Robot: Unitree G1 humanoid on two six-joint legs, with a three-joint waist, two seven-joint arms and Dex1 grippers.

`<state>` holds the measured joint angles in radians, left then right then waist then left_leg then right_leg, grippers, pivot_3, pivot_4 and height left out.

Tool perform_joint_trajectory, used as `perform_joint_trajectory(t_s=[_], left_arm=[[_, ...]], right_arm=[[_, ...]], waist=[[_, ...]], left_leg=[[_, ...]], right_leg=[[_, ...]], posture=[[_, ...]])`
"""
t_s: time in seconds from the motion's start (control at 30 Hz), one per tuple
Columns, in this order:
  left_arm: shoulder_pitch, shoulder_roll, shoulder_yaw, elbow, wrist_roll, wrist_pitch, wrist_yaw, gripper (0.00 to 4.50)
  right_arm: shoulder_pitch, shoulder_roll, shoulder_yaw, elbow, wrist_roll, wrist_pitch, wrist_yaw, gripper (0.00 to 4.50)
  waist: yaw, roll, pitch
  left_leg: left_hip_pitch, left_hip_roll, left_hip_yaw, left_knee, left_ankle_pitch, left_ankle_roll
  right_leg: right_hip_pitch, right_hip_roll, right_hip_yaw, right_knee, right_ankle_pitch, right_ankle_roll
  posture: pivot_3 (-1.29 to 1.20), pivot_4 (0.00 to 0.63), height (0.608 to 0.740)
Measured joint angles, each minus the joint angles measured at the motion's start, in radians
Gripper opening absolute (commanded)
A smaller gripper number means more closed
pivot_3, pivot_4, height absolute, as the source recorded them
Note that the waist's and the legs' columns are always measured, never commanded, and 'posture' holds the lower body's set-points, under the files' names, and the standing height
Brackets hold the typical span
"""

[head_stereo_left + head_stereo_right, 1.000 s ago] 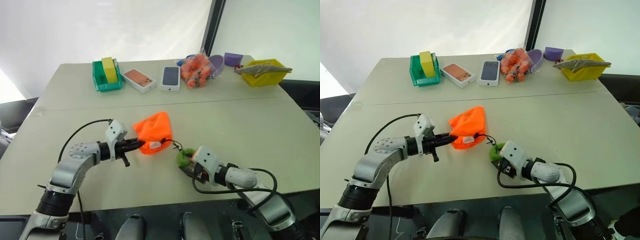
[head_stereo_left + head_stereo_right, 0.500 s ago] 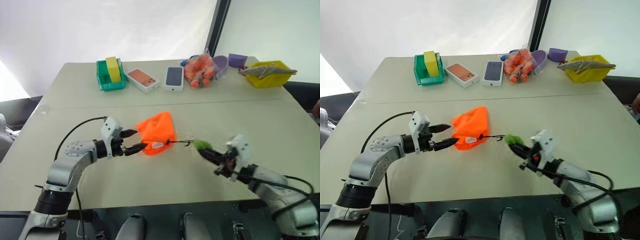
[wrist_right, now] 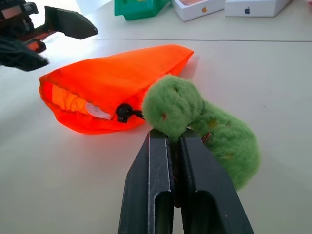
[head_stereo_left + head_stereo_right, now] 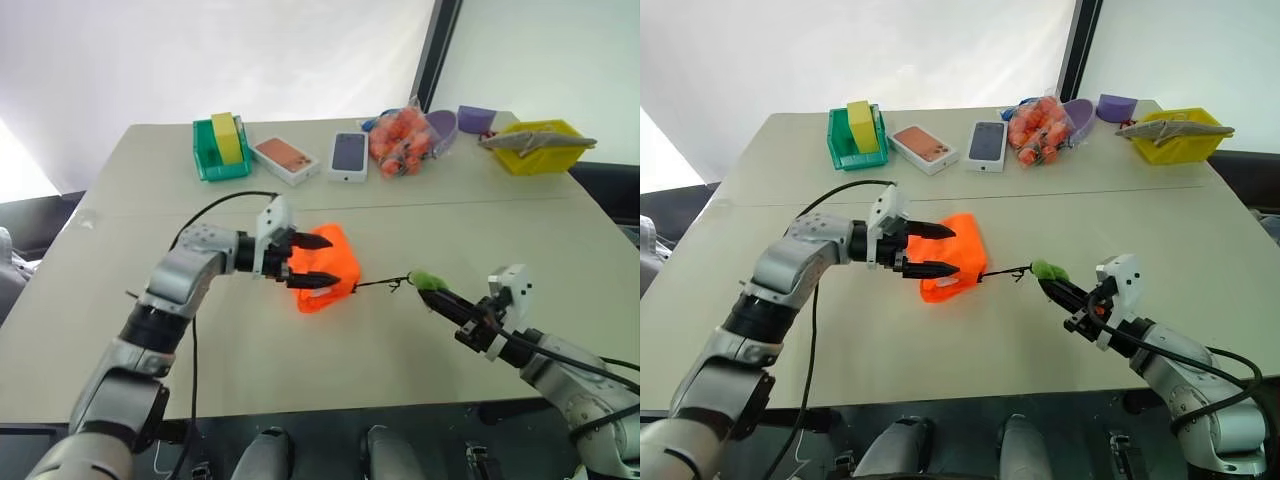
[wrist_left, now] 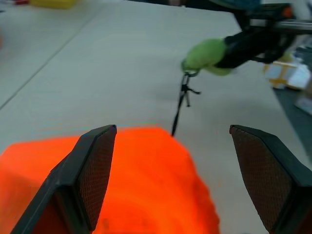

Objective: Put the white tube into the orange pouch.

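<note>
White tube (image 3: 99,111) lies inside the orange pouch (image 4: 953,258) at its mouth, which faces the green ball (image 4: 427,280). Left gripper (image 4: 936,250) hovers spread over the pouch. Right gripper (image 4: 452,306) pinches the ball, the cord (image 4: 380,285) stretched between.

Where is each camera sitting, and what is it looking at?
Head eyes: look down over the table, showing both arms, the open left gripper above the orange pouch.
Left wrist: along its fingers, at pouch and green ball.
Right wrist: along the shut right gripper gripping the ball.
Shared: pouch, ball.
</note>
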<state>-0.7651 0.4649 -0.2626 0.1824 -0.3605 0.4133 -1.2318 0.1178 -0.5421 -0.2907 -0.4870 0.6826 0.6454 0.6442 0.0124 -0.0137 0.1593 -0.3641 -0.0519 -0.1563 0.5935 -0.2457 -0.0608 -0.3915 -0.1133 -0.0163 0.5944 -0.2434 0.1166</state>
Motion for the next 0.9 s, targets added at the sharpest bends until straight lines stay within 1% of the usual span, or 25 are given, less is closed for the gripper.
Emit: perform_joint_trajectory(t_s=[0.1,0.2,0.3,0.47,0.57,0.67,0.77,0.9], left_arm=[[-0.096,-0.059,-0.051,0.112,0.069,-0.092,-0.041,3.96],[-0.14,-0.109,-0.12,0.22,0.157,-0.216,-0.069,3.96],[-0.182,-0.159,-0.182,0.37,0.247,-0.342,-0.084,3.96],[-0.235,-0.208,-0.196,0.564,0.335,-0.482,-0.097,3.96],[-0.247,-0.226,-0.194,0.623,0.358,-0.527,-0.103,3.96],[-0.248,-0.25,-0.185,0.643,0.36,-0.531,-0.113,3.96],[-0.248,-0.276,-0.162,0.638,0.345,-0.504,-0.136,3.96],[-0.248,-0.285,-0.138,0.61,0.327,-0.453,-0.158,3.96]], right_arm=[[0.002,0.0,0.001,-0.001,-0.001,-0.004,-0.001,0.0],[0.005,0.0,-0.001,-0.002,-0.001,-0.01,-0.01,0.0],[0.012,0.0,-0.016,-0.002,-0.003,-0.022,-0.028,0.0],[0.024,0.0,-0.046,-0.001,-0.005,-0.045,-0.049,0.0],[0.034,0.0,-0.047,-0.001,-0.005,-0.05,-0.053,0.0],[0.041,0.001,-0.047,-0.002,-0.005,-0.052,-0.06,0.0],[0.043,0.001,-0.047,-0.009,-0.005,-0.055,-0.067,0.0],[0.046,0.002,-0.047,-0.013,-0.005,-0.056,-0.069,0.0]], waist=[[0.001,0.0,0.0],[0.0,0.0,0.0],[-0.001,-0.001,0.0],[0.0,-0.001,0.0],[0.0,-0.001,0.0],[0.0,-0.001,0.0],[-0.001,-0.001,0.0],[-0.002,0.0,0.0]], left_leg=[[0.0,0.0,0.0,0.002,0.0,0.0],[-0.001,0.0,0.0,0.002,0.0,0.0],[-0.001,0.0,0.0,0.002,0.0,0.0],[-0.002,0.0,0.0,0.002,0.0,0.0],[-0.002,0.0,0.0,0.002,0.0,0.0],[-0.002,0.0,0.0,0.002,0.0,0.0],[-0.002,0.0,0.0,0.002,0.0,0.0],[-0.001,0.0,0.0,0.002,0.0,0.0]], right_leg=[[0.001,0.0,0.0,0.0,0.0,0.0],[0.001,0.0,0.0,-0.001,0.001,0.002],[0.0,0.0,0.0,0.0,0.002,0.004],[0.0,0.0,0.0,0.0,0.002,0.005],[0.0,0.0,0.0,0.0,0.002,0.006],[0.0,0.0,0.0,0.0,0.003,0.007],[0.0,0.0,0.0,0.0,0.003,0.008],[0.0,0.0,0.0,0.001,0.003,0.008]], posture=[[0.0,0.15,0.74],[0.0,0.15,0.74],[0.0,0.15,0.74],[0.0,0.15,0.74],[0.0,0.15,0.74],[0.0,0.15,0.74],[0.0,0.15,0.74],[0.0,0.15,0.74]])
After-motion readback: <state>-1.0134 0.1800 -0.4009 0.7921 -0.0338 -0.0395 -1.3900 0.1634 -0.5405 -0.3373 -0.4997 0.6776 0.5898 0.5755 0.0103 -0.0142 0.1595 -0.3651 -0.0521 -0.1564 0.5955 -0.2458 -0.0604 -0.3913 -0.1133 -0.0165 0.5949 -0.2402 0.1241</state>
